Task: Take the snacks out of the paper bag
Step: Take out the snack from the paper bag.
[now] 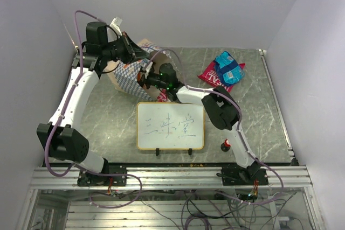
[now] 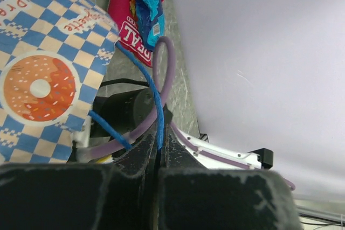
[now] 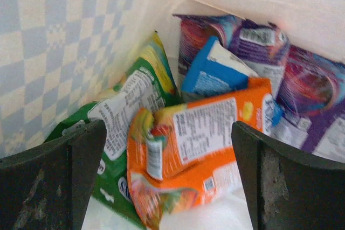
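Note:
The paper bag lies tilted at the back left; its checkered side with an orange print also shows in the left wrist view. My left gripper is shut on the bag's blue cord handle. My right gripper is open inside the bag mouth, its fingers either side of an orange packet. A green packet, a blue one and purple ones lie around it. A red packet and a blue packet lie on the table.
A framed whiteboard stands at the front middle, just before the bag. A small red-capped black knob sits by the right arm's base. White walls close in the left, back and right of the grey table.

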`<action>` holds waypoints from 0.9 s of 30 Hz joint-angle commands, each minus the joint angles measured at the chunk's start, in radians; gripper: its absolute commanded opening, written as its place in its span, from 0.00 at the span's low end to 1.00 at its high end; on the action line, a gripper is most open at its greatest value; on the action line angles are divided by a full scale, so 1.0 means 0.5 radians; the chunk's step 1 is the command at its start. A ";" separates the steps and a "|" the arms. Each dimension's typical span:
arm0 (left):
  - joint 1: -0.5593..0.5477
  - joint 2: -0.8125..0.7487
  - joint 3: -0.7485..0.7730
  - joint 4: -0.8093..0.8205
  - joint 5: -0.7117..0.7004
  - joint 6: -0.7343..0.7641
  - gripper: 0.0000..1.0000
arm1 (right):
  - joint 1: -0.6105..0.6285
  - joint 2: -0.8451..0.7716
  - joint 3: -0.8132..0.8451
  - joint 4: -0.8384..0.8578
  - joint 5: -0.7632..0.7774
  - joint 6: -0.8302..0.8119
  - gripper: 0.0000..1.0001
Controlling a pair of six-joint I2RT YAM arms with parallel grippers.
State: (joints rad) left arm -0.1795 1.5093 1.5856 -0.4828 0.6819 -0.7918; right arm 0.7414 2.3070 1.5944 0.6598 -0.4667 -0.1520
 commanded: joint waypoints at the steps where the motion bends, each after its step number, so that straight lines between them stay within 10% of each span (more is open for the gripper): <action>1: -0.012 0.003 0.084 -0.002 0.086 0.042 0.07 | 0.066 0.182 0.259 0.016 0.003 -0.035 1.00; 10: -0.015 -0.083 -0.010 -0.085 0.036 0.095 0.07 | 0.033 0.415 0.660 -0.296 0.975 -0.092 0.95; 16: -0.015 -0.191 -0.187 -0.059 -0.006 0.044 0.07 | -0.066 0.316 0.499 -0.288 1.104 -0.101 0.78; 27: -0.015 -0.223 -0.218 -0.077 -0.070 0.038 0.07 | -0.135 0.014 0.032 -0.118 0.848 -0.143 0.81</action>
State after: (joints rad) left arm -0.1806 1.4208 1.4815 -0.5236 0.6579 -0.7670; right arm 0.7002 2.3875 1.6688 0.5442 -0.0040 -0.2028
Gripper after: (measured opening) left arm 0.081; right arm 0.770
